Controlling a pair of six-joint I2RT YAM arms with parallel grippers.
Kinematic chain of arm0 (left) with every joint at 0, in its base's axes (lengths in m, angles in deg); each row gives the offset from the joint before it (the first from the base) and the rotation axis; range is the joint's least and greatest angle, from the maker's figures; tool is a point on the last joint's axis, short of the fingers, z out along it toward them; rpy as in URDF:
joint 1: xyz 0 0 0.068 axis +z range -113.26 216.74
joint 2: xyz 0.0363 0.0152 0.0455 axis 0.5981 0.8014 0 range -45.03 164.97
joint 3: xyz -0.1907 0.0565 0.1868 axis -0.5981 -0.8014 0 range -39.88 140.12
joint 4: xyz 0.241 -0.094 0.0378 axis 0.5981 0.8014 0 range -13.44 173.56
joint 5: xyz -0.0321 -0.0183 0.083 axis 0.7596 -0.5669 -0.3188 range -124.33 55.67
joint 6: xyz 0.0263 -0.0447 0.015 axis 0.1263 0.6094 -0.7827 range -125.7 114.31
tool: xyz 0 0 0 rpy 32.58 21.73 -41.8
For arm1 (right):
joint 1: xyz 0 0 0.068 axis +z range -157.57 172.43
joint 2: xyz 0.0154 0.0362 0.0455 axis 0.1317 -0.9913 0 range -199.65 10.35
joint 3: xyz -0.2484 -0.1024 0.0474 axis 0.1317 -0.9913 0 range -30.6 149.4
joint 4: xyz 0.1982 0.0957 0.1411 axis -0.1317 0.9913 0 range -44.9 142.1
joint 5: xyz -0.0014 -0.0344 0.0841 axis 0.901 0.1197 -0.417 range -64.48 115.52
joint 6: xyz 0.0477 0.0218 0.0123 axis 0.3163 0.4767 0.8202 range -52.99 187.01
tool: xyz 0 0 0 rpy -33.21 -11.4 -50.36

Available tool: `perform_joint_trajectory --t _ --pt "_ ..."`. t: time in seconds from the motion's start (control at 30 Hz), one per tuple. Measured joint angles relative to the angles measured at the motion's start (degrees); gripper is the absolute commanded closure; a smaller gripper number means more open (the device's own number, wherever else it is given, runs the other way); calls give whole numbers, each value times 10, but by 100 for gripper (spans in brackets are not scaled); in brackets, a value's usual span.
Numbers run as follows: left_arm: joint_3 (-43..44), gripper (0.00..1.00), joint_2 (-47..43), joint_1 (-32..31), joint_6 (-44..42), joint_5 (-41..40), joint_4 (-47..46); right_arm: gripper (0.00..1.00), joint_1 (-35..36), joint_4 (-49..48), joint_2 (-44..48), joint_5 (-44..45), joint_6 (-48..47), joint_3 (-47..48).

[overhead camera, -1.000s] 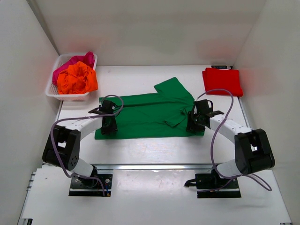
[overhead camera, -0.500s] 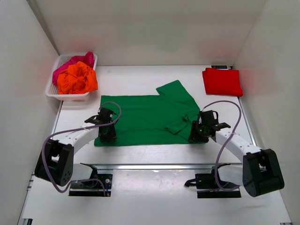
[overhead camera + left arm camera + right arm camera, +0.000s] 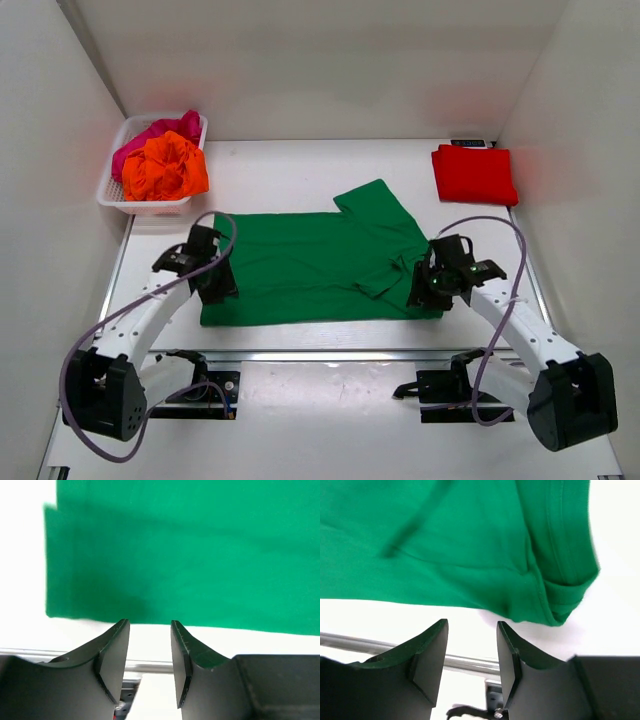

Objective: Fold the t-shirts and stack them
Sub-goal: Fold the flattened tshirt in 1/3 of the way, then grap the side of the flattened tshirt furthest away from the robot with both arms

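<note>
On the table [image 3: 300,170], green shirt [image 3: 310,265] lay spread lengthwise across the middle, mostly flat, with one sleeve sticking out on its far side. Its near right corner was rumpled, and the right wrist view showed a cuff or hem doubled over there. Left gripper [image 3: 208,282] sat at the shirt's near left corner and right gripper [image 3: 428,290] at the near right corner. That was one arm per end, and both had just pulled the near edge toward the robot and let it go.

Both wrist views showed the jaws parted with only bare table between them and the cloth edge just ahead, so nothing was gripped.

Red shirt [image 3: 474,173] lay already folded, well beyond the green shirt's far right corner. It was likely the base of the stack and kept clear of the folding area. Basket [image 3: 112,195] stood beyond the far left corner and held orange shirt [image 3: 165,165] bunched on top of pink shirt [image 3: 150,133], both not yet folded.

The rumpled right corner could catch double when pinched.
</note>
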Motion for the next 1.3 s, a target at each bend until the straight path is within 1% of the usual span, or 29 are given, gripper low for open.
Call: perform_joint_trajectory --t 0.07,0.13,0.2,0.3,0.43,0.57,0.7,0.77,0.8,0.83,0.9,0.93,1.0,1.1,1.23,1.27,1.3 --pt "49 51 -1 16 -5 1 8 60 -6 24 8 -3 -3 33" --pt "104 49 17 23 -12 -1 3 60 -18 31 7 -8 -7 85" --pt "159 49 50 28 -21 -5 -15 60 -26 16 -4 -6 -17 129" --pt "202 48 107 39 -33 -15 -51 60 -33 -28 -41 0 -34 174" --pt "232 49 217 78 -44 -39 -108 59 -45 -96 -164 12 -66 246" --pt "258 50 302 106 -56 -70 -143 59 -51 -132 -286 18 -94 327" --pt "306 50 370 119 -75 -99 -172 60 -54 -155 -367 21 -118 393" --pt "335 50 407 121 -88 -113 -208 60 -57 -166 -416 21 -135 438" --pt "338 50 414 121 -89 -116 -211 60 -57 -167 -423 21 -139 443" --pt "353 50 427 121 -90 -121 -210 59 -59 -150 -439 20 -144 466" --pt "389 50 464 121 -90 -126 -220 59 -66 -154 -491 18 -154 529" --pt "406 50 485 121 -90 -127 -223 59 -68 -158 -506 18 -155 544" --pt "438 49 528 121 -92 -131 -227 58 -75 -157 -542 18 -158 581" --pt "467 49 575 122 -92 -134 -219 52 -85 -148 -598 18 -166 636" --pt "516 49 597 122 -92 -137 -201 44 -92 -123 -676 17 -174 725" --pt "523 53 601 123 -93 -137 -195 42 -92 -115 -692 16 -176 744" --pt "534 67 608 125 -94 -137 -188 41 -93 -106 -711 15 -178 767"
